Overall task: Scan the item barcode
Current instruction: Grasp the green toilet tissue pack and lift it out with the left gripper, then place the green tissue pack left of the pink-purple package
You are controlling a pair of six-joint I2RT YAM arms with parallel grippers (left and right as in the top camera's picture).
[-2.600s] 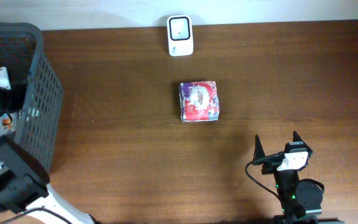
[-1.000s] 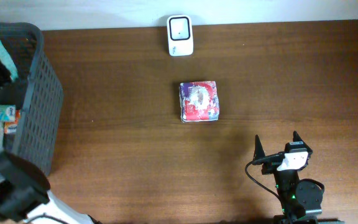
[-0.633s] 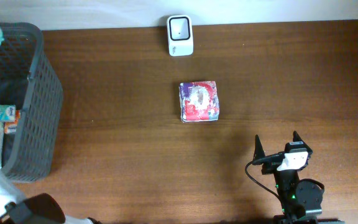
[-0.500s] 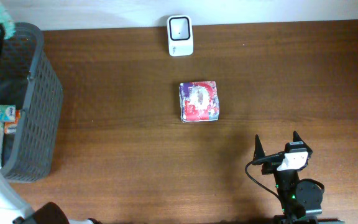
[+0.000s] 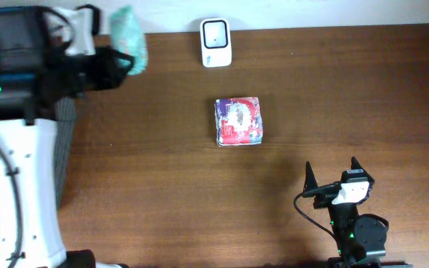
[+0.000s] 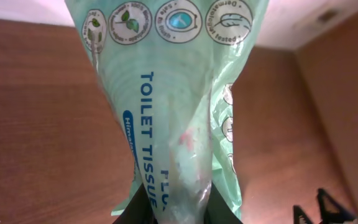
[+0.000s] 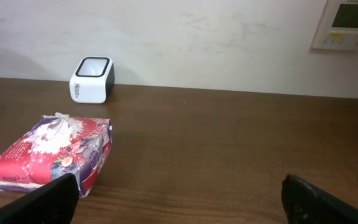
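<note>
Overhead: tissue pack (image 5: pixel 130 41) in left tool (image 5: pixel 120 62)

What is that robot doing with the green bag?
The left end effector is pinching a green toilet tissue pack and holding it up over the far left of the table. The white scanner sits a little way to its right, so the pack is not in front of it yet. A red pack lies in the middle of the table. The right end effector waits near the front edge, open and empty.
</note>
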